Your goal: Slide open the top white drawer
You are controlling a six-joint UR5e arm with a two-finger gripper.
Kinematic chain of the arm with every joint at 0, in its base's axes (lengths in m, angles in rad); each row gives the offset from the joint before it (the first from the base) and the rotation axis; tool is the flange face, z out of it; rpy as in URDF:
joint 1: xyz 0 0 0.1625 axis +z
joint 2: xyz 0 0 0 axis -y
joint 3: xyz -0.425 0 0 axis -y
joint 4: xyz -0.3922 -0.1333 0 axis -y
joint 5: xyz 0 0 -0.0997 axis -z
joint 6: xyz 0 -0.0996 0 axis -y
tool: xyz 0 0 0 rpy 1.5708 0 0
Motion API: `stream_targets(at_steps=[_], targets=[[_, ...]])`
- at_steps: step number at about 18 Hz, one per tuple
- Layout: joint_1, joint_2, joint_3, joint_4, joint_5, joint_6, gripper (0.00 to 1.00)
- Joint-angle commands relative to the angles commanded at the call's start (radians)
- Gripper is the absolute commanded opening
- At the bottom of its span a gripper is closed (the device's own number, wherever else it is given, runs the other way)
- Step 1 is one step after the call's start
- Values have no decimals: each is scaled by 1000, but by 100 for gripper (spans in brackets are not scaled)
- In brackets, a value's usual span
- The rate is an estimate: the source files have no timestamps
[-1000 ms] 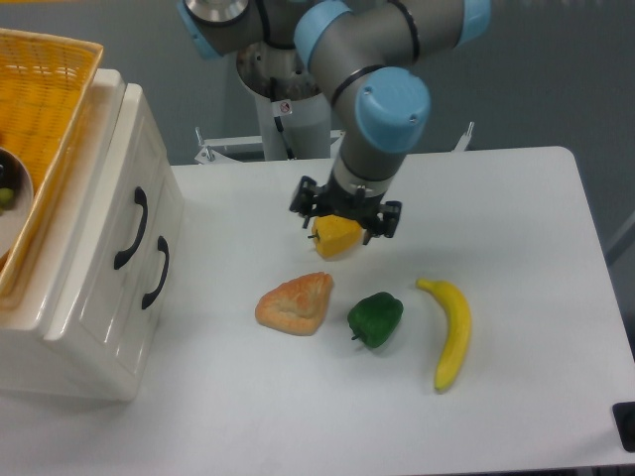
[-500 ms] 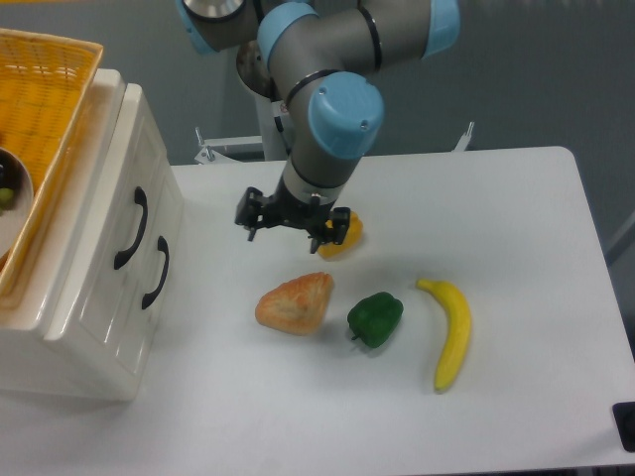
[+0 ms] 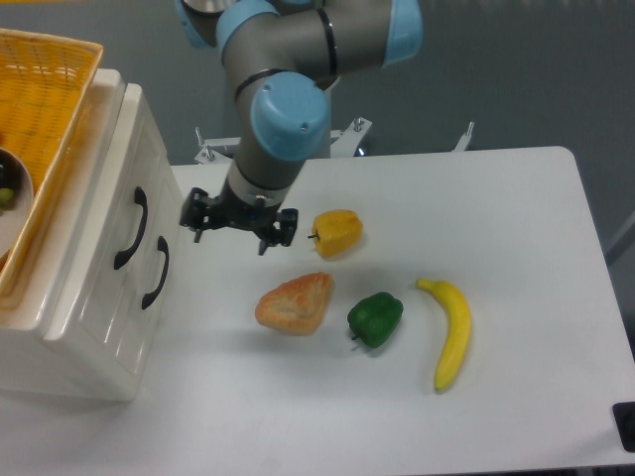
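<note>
White table (image 3: 516, 198), cabinet (image 3: 89, 297) (left edge), yellow pepper (image 3: 338, 232), pastry (image 3: 295, 302), green pepper (image 3: 375, 318), banana (image 3: 451, 332)

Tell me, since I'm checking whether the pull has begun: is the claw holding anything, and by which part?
Nothing is held. The claw hangs empty between the top white drawer and the yellow pepper.

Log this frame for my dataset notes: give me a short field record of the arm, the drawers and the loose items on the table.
pincer: hovering between cabinet and yellow pepper, holding nothing, fully open
top white drawer: shut, black handle untouched
lower drawer: shut
yellow pepper: on table, right of pincer
croissant: in front of pepper
green pepper: beside croissant
banana: rightmost item
basket: orange, atop cabinet
table: white
</note>
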Motion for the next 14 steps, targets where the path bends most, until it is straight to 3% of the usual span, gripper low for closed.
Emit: stream_targets(at_steps=[14], targets=[[-51,-14,5,3,-34,-25,100]])
